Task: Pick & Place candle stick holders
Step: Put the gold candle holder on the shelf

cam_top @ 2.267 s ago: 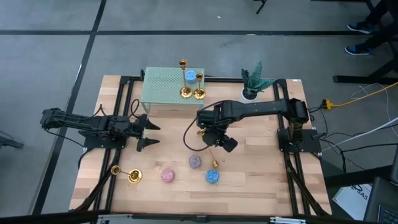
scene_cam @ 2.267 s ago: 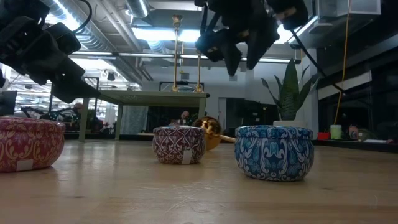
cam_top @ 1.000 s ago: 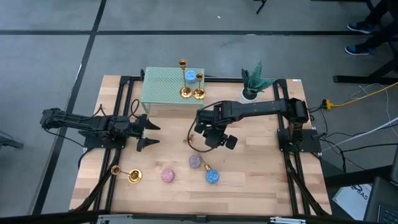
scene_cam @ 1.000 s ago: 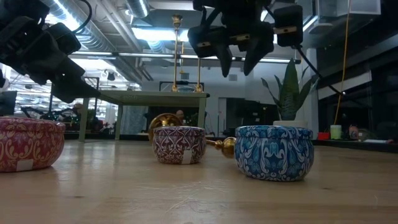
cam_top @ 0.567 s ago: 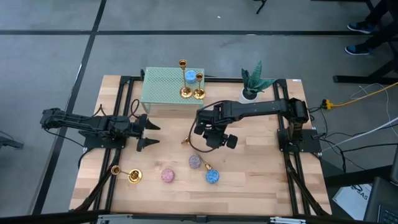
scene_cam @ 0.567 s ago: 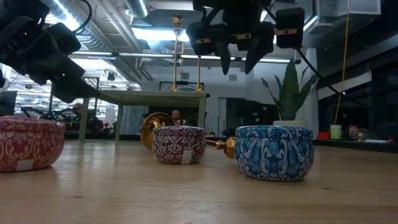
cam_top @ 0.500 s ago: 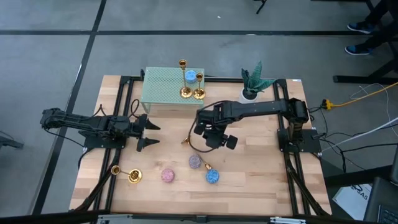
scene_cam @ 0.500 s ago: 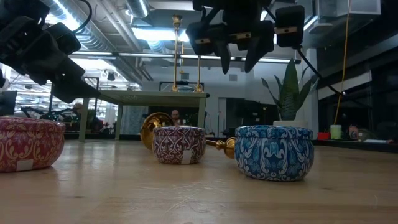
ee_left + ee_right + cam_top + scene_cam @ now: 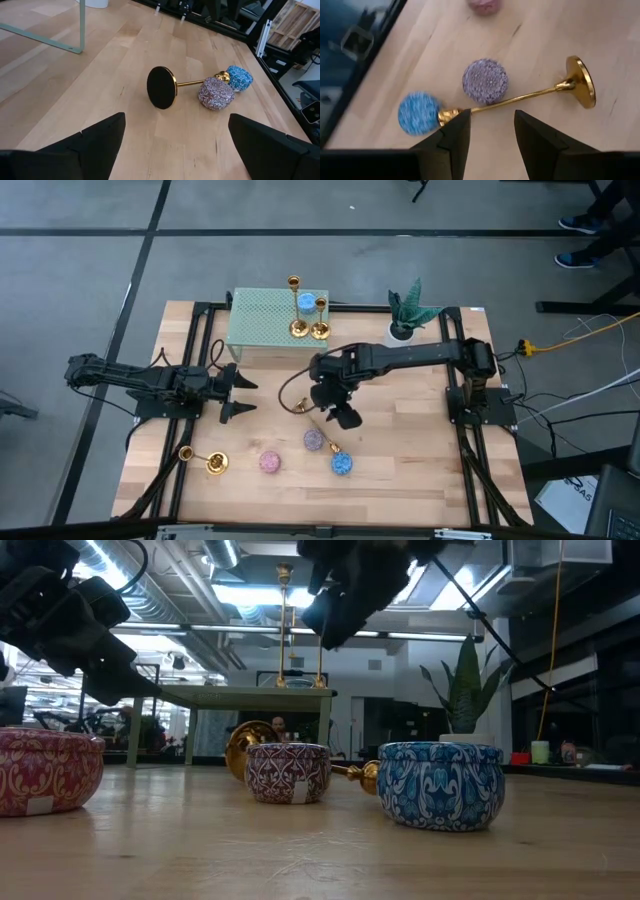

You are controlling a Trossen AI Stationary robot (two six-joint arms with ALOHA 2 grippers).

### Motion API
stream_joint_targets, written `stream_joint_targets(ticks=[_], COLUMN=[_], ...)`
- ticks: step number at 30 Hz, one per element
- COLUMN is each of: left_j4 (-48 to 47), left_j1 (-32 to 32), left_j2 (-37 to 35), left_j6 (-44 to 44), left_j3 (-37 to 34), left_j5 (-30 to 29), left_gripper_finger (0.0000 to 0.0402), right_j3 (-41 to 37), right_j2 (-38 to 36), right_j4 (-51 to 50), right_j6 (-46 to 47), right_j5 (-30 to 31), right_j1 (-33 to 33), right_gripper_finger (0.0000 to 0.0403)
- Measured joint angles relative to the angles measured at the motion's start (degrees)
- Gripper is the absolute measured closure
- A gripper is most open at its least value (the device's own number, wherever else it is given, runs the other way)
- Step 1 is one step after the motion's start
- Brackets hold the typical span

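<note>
One candle stick holder [image 9: 317,423] is lying on its side in the middle of the desk [image 9: 420,470], its cup end touching the blue candle [image 9: 342,464] and its stem passing just beside the purple-grey candle [image 9: 314,440]. Two more holders [image 9: 308,328] are standing upright on the green stand [image 9: 262,325] at the far edge. Another holder [image 9: 203,460] is lying near the front left corner. The right end effector [image 9: 335,408] is hovering above the fallen holder with its fingers apart, holding nothing. The left end effector [image 9: 238,393] is waiting wide open at the left side.

Purple-grey speckled round candle [image 9: 314,440] as landmark: fallen brass candle stick holder [image 9: 322,431] lies touching it, base up-left, cup by blue round candle [image 9: 342,464]; pink round candle [image 9: 270,462] left; another fallen brass holder [image 9: 204,459] far left; right hand [image 9: 338,416] above.
</note>
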Motion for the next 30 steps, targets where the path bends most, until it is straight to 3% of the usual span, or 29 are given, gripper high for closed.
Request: stream_joint_targets(ticks=[10,22,26,30], left_j4=[0.02,0.03,0.03,0.03], left_j1=[0.01,0.01,0.01,0.01], left_j2=[0.0,0.0,0.0,0.0], left_j6=[0.0,0.0,0.0,0.0], left_j3=[-0.01,-0.01,0.0,-0.01], left_j5=[0.02,0.0,0.0,0.0], left_gripper_finger=[0.0049,0.0049,0.0048,0.0049], right_j3=[-3.41,-17.72,-19.56,-20.2], right_j2=[2.9,3.12,3.12,3.1], right_j4=[3.65,31.17,32.05,32.73], right_j6=[18.1,36.38,32.12,16.62], right_j5=[0.18,1.37,4.59,4.67], right_j1=[0.7,0.87,0.88,1.57], right_gripper_finger=[0.0247,0.0247,0.0247,0.0247])
